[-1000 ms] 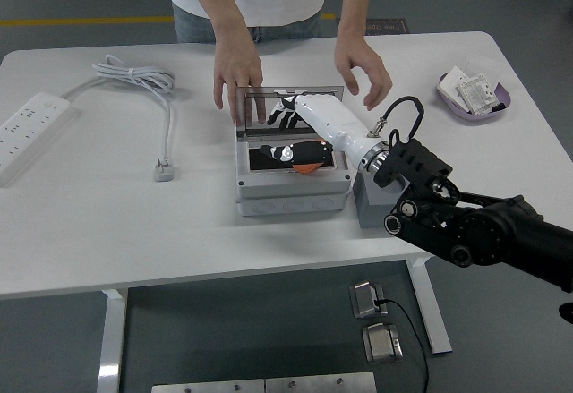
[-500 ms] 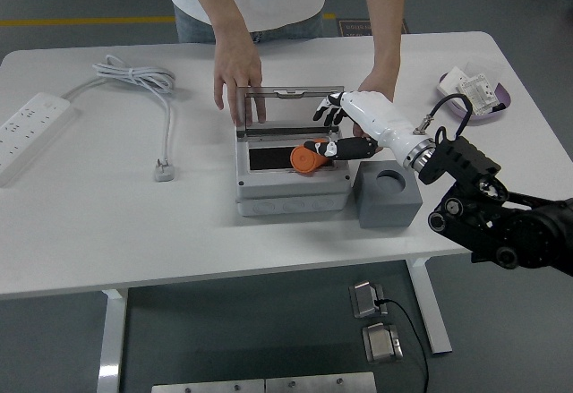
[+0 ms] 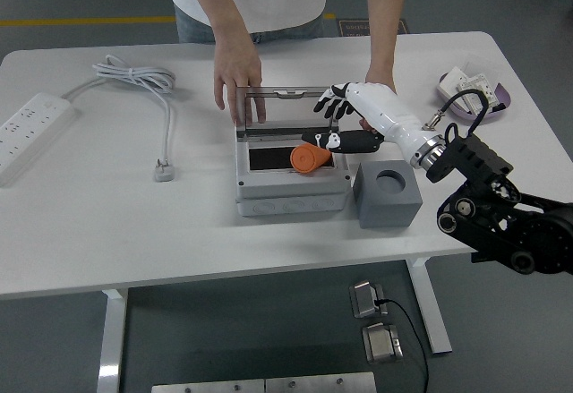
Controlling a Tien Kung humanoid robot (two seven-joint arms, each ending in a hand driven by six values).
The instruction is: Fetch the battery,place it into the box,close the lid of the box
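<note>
The grey box (image 3: 291, 198) stands mid-table with its clear lid (image 3: 286, 106) raised at the back. An orange battery (image 3: 309, 158) lies inside, on the dark floor toward the right. My right hand (image 3: 329, 123), white with black fingers, hovers over the box's right rear corner, fingers spread and holding nothing; its thumb points left just above the battery. A person at the far side rests one hand (image 3: 236, 84) on the lid's left edge. The person's other hand (image 3: 378, 80) is partly hidden behind my wrist.
A grey block with a round hole (image 3: 387, 194) stands against the box's right side. A purple dish (image 3: 474, 96) with small packets is at the far right. A power strip (image 3: 27, 133), coiled cable (image 3: 148, 84) and plug (image 3: 164, 171) lie on the left.
My right hand has drawn back up and to the right. The person's hand on the right moved in behind my wrist.
</note>
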